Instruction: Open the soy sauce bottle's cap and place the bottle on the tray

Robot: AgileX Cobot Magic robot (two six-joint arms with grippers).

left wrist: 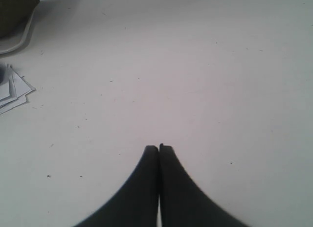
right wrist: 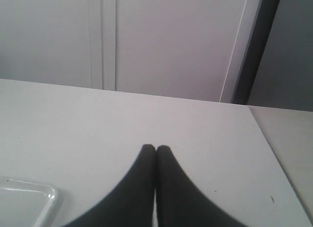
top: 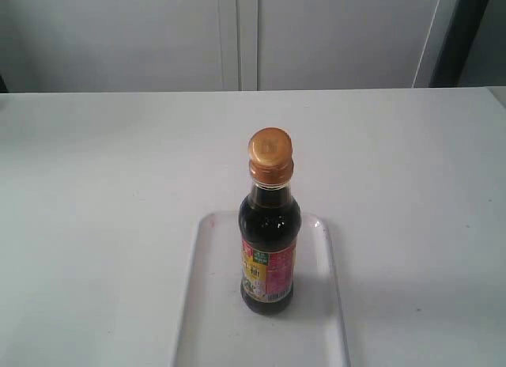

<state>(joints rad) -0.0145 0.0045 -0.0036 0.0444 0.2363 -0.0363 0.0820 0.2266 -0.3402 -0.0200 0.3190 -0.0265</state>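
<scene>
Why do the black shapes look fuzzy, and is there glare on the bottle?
Left wrist view: the shut left end effector likely sits too near the lens, so its edges blur. Right wrist view: same for the right end effector. Exterior view: soft highlights on the cap and the soy sauce bottle.

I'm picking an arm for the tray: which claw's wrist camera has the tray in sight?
The right claw: a corner of the tray shows in its view. The left claw has table and loose papers in view instead.
</scene>
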